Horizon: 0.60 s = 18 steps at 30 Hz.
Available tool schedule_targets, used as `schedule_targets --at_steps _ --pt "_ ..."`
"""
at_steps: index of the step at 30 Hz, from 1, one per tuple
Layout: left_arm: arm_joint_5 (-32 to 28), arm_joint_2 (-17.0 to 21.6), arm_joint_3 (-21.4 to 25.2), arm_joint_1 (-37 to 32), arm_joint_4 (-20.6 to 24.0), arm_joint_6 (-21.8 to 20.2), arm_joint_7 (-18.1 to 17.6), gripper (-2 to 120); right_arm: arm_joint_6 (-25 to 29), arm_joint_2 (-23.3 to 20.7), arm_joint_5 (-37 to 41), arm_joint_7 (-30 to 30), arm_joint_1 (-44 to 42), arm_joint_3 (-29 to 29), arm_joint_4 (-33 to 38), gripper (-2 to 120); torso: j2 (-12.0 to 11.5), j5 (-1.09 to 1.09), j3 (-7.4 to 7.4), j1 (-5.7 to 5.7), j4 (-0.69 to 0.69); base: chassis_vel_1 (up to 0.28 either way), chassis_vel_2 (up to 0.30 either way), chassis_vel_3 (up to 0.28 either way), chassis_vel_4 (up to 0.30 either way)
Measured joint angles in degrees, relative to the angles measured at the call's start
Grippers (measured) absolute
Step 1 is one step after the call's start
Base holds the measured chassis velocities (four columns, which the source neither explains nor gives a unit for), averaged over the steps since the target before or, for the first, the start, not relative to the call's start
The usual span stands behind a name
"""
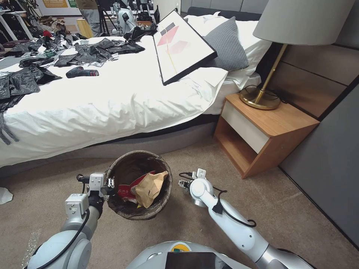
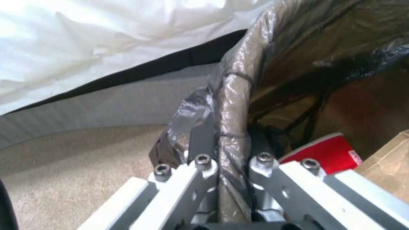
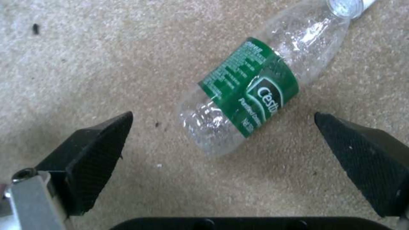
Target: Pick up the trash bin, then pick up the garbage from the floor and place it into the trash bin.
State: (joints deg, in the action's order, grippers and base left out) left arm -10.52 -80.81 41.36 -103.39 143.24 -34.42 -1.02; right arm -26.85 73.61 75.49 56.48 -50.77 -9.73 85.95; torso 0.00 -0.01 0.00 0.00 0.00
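Observation:
The trash bin (image 1: 138,154), round with a dark bag liner over its rim, hangs just above the carpet in front of the bed. My left gripper (image 1: 109,184) is shut on the near-left part of the rim (image 2: 234,95), one finger inside and one outside. Inside the bin lie a tan paper bag (image 1: 150,188) and a red-and-white wrapper (image 1: 125,192). Right of the bin my right gripper (image 1: 186,183) points down at the floor. In the right wrist view it stands open (image 3: 222,115) over a clear plastic bottle (image 3: 247,92) with a green label, lying on the carpet.
The bed (image 1: 112,101) with black plastic bags (image 1: 89,54) and a framed picture (image 1: 183,45) runs along the far side. A wooden nightstand (image 1: 261,130) with a lamp (image 1: 261,93) stands at right, next to a dark wall panel. A white scrap (image 1: 4,195) lies at far left.

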Motion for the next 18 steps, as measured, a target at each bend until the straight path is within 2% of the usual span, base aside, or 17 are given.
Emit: schedule_targets --at_steps 6,18 --pt "-0.14 -0.17 -0.04 0.10 0.00 -0.16 0.02 2 1.35 1.39 1.39 3.29 2.38 -0.52 -2.41 100 0.00 0.00 0.00 0.00 0.00 0.000 0.000 0.000 0.000" --pt "-0.37 -0.18 0.10 0.68 0.00 -0.24 0.07 2 2.40 2.60 1.28 4.15 5.34 -0.29 -5.62 100 0.00 0.01 0.00 0.00 0.00 0.000 0.000 0.000 0.000"
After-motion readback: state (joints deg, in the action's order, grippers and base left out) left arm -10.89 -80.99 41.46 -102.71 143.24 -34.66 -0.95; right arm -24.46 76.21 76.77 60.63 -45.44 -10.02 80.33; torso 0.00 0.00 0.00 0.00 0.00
